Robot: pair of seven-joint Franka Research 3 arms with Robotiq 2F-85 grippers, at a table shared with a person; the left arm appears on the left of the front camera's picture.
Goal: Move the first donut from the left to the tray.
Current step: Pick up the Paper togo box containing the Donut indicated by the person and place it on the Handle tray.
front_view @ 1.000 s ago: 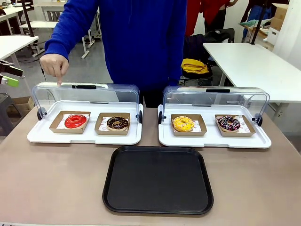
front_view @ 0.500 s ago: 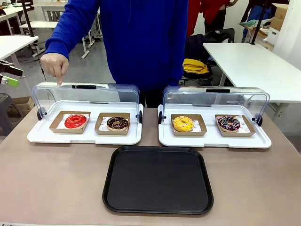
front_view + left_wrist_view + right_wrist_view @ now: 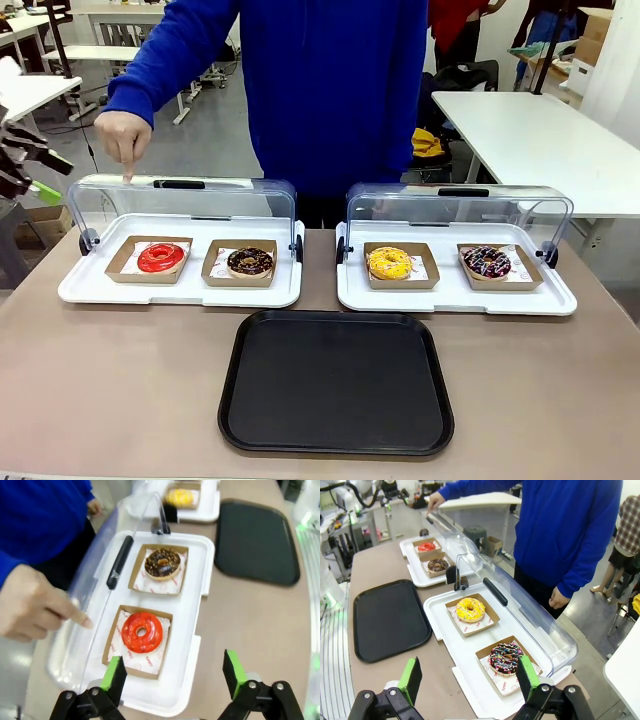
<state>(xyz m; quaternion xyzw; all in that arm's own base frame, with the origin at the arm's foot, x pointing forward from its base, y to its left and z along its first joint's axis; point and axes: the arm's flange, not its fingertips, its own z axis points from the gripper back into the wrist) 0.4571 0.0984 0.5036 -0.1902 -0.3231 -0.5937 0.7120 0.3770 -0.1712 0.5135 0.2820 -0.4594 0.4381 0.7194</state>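
Red-glazed, the first donut (image 3: 141, 631) sat in its cardboard holder (image 3: 113, 642) — the left gripper (image 3: 174, 666) faced it, spread wide. The right gripper (image 3: 470, 672) gaped wide too.

The desk (image 3: 120, 390) has a matte grey-brown top. Behind it stretches a pale grey floor (image 3: 200, 150) under even indoor light. A long white table (image 3: 530, 140) stands at the far right, and more white tables (image 3: 30, 95) stand at the far left.
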